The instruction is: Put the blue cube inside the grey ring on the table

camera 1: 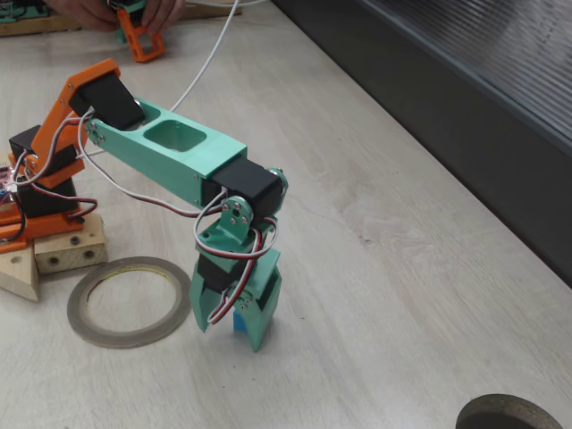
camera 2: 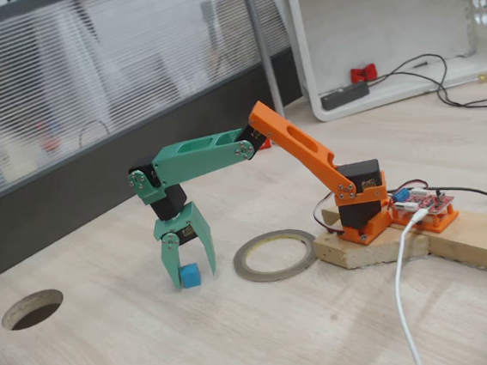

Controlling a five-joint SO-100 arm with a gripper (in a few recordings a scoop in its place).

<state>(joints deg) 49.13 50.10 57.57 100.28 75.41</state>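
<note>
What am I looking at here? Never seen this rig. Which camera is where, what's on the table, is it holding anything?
It is a small hobby robot arm, green and orange, bolted to a wooden block at the table's edge. Both pictures come from fixed cameras: one looks down from the arm's side, the other looks from the opposite side, facing a ribbed dark panel.

The gripper points down at the table, its jaws either side of the blue cube, which sits on the tabletop. The jaws do not pinch the cube yet. In a fixed view the cube peeks out behind the jaws.

The grey ring lies flat beside the gripper, nothing inside it. The cube lies outside the ring.
</note>
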